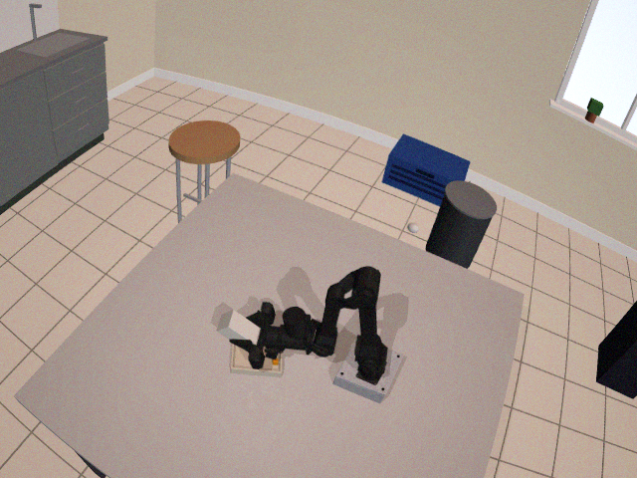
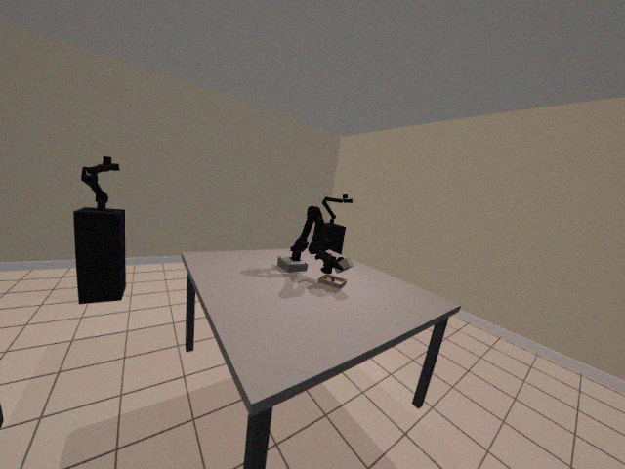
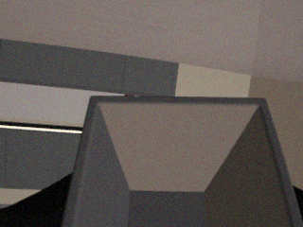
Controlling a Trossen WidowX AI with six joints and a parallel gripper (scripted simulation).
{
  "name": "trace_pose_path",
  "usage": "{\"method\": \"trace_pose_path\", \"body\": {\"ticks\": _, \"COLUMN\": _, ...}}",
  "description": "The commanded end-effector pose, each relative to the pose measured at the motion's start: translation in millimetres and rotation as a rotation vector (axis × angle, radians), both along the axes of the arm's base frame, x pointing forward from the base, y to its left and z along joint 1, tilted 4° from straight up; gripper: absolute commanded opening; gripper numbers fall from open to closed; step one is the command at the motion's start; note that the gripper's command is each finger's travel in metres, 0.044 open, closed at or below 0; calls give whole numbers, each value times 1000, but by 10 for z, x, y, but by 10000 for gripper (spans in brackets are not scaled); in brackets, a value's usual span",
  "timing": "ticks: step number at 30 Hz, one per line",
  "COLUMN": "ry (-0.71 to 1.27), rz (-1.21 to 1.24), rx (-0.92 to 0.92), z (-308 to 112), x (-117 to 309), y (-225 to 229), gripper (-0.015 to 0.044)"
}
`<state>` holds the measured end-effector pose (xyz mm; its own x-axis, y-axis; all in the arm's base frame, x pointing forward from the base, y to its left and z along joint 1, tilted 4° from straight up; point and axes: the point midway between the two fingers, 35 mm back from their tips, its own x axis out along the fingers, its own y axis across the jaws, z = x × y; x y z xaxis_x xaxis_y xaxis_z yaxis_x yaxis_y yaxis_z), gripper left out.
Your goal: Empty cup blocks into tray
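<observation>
The gripper (image 1: 261, 335) (image 2: 330, 263) has its fingers closed on the cup (image 1: 238, 327) (image 2: 345, 264) (image 3: 177, 147), a pale, square-sided one; the cup is held up off the table (image 1: 169, 288) (image 2: 322, 318), tipped well over, beside and partly above the tray (image 1: 257, 371) (image 2: 331, 283). In the wrist view the cup's inside shows bare walls and a bare part of its floor (the bottom of that picture cuts the rest off); no block is visible in it.

The tray lies flat on the table, at the left of the arm's grey base (image 1: 354, 384) (image 2: 292, 265) in the top view; an orange block (image 1: 275, 361) sits inside it, towards its right end, and the exterior view shows small coloured blocks (image 2: 332, 278) in there too, too small to count surely. The black arm (image 1: 328, 319) (image 2: 308, 227) bends up from its base and reaches left; past the table's far edge stand a round wooden stool (image 1: 204, 139), at the left, and a dark bin (image 1: 460, 226), at the right.
</observation>
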<state>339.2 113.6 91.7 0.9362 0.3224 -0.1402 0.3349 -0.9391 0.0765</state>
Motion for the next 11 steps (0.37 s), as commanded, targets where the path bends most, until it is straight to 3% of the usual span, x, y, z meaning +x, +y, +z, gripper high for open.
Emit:
{"method": "trace_pose_path", "body": {"ticks": 1, "ry": -13, "rz": -6, "rx": 10, "z": 1, "x": -28, "y": -15, "gripper": 0}}
{"method": "trace_pose_path", "body": {"ticks": 11, "ry": -11, "rz": 0, "rx": 4, "z": 2, "x": -21, "y": -7, "gripper": 0}}
